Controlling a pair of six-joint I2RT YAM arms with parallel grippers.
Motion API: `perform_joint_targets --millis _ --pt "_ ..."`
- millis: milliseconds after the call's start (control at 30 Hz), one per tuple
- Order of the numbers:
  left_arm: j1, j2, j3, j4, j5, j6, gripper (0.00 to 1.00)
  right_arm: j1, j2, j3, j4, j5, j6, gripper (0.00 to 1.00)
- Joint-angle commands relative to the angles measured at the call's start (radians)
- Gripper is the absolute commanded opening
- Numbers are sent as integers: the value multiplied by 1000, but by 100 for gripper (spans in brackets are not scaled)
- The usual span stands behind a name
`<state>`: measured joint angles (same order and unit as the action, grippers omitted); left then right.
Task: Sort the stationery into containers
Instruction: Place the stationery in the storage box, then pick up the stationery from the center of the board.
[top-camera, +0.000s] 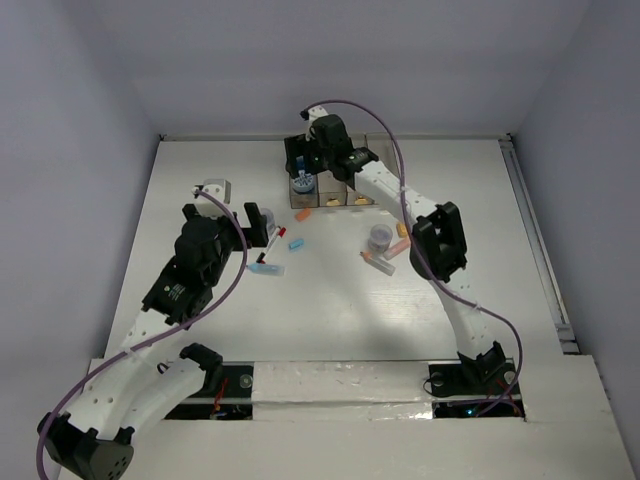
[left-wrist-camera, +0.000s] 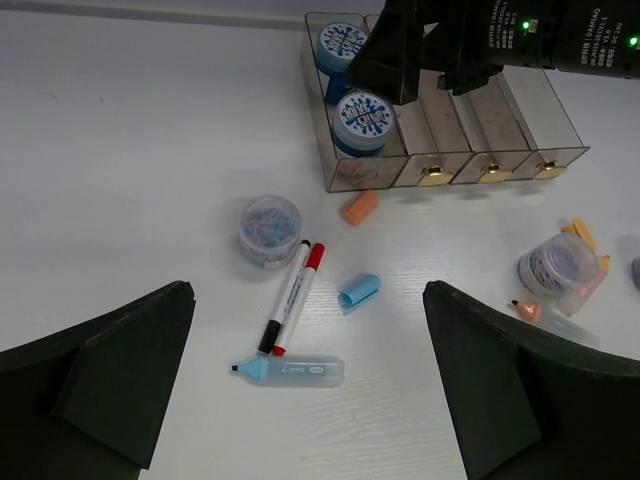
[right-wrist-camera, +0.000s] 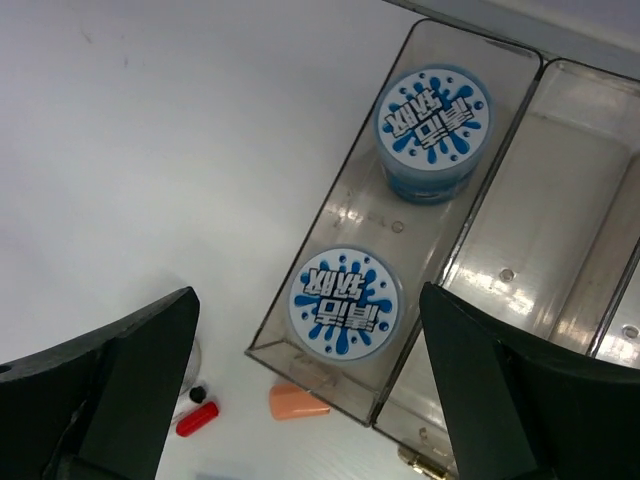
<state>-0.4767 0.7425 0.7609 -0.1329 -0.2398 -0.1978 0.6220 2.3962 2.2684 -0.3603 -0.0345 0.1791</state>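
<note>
Brownish translucent plastic forms the containers (left-wrist-camera: 505, 125), four narrow bins joined in a row at the far middle of the table (top-camera: 330, 320). Two blue-topped rolls are held in the leftmost bin (right-wrist-camera: 345, 205), one at its near end (right-wrist-camera: 343, 303) and one at its far end (right-wrist-camera: 433, 110). The right gripper (right-wrist-camera: 307, 290) is poised directly over this bin, fingers spread wide with nothing between them. The left gripper (left-wrist-camera: 307, 287) hangs over the near-left part of the table, likewise spread and empty.

Beneath it a red-capped marker (left-wrist-camera: 300, 298) and a black-capped marker (left-wrist-camera: 284, 297) lie touching, side by side. A light-blue highlighter (left-wrist-camera: 290, 371) lies just nearer, a loose light-blue cap (left-wrist-camera: 359, 290) just to the right, and a greyish-purple round piece (left-wrist-camera: 270, 230) just beyond. An orange stub (left-wrist-camera: 360, 207) rests close to the bins. A second round piece (left-wrist-camera: 556, 267) and orange and pink sticks (left-wrist-camera: 590, 280) are clustered further right.

Several risks can be judged. Both markers could be pinched together, or one flicked aside, because they touch. The highlighter or cap could be nudged by a wide finger on the descent. The near roll or the bin wall could be clipped if the right gripper is moved sideways before it is raised, and the joined bins shifted. The arms could also meet, since both are working near the middle.
</note>
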Motion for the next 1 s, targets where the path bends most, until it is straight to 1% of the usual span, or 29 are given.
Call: perform_joint_targets --millis 0,33,67,167,300,333,433,767,967 --pt "-5 -17 11 19 -19 11 99 50 -129 -39 96 -18 -27 98" --pt "-5 -20 11 16 -29 9 99 74 -149 -73 130 -22 -35 98" --pt "-5 -20 14 13 -42 6 99 90 -181 -142 161 -39 -50 98" --pt "-5 -38 18 6 -78 -2 99 148 -187 -188 158 -70 -79 98" --pt "4 -72 21 -11 -179 -25 99 202 -131 -147 103 -73 -113 98" --pt "4 -87 20 -14 -225 -29 99 202 -115 -115 78 -73 -125 98" --pt "13 -112 20 -22 -272 -43 99 225 -68 -69 54 -64 -132 99" --pt "13 -112 11 3 -207 -28 99 225 50 19 -34 -41 -118 99" --pt "13 -109 8 6 -191 -26 99 225 93 39 -49 -71 -99 99"
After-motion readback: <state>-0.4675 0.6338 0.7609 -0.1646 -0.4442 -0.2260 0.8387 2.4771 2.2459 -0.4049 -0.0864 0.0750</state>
